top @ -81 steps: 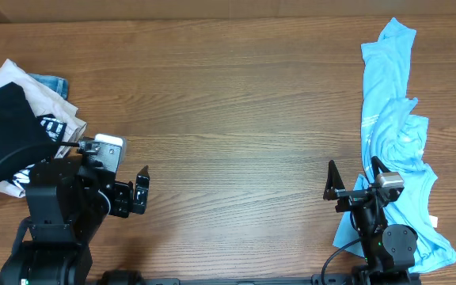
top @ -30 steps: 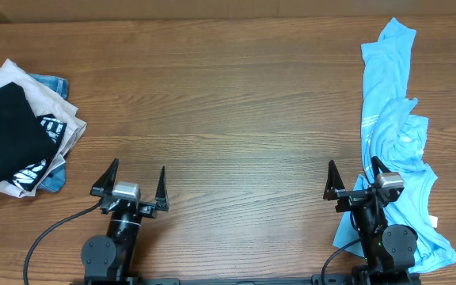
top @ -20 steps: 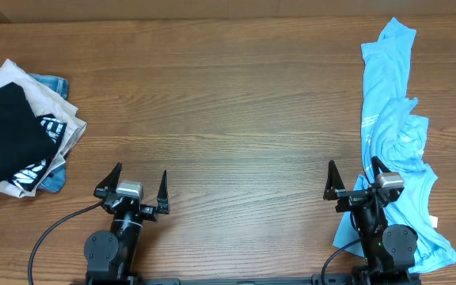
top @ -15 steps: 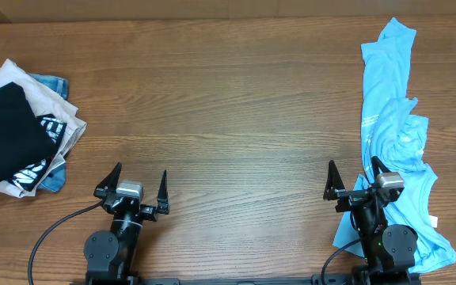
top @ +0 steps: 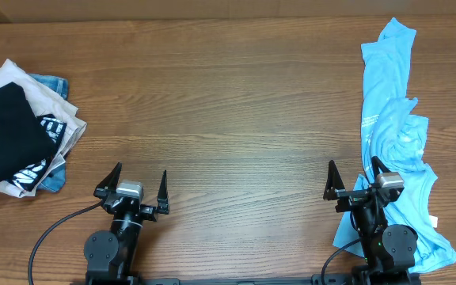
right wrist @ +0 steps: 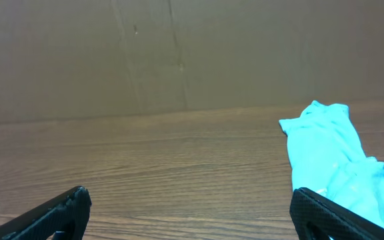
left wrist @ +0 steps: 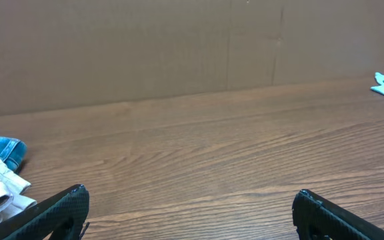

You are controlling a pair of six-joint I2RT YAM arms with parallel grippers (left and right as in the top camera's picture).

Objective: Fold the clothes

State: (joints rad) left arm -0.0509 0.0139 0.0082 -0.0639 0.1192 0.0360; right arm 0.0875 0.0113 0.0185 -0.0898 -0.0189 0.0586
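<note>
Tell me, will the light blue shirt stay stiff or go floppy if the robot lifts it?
Probably floppy: the light blue shirt lies in wrinkles and twists on the table, so it would likely sag from wherever it is pinched. It looks thin, so probably light. Pushed, it would likely bunch up, not slide whole.

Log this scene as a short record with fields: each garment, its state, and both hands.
black T-shirt: folded, on top of the pile at the left of the table
pile beneath: white printed tee, denim piece
light blue T-shirt: crumpled, unfolded, along the right side
left hand: open, empty
right hand: open, empty, beside the blue shirt's lower part
</note>
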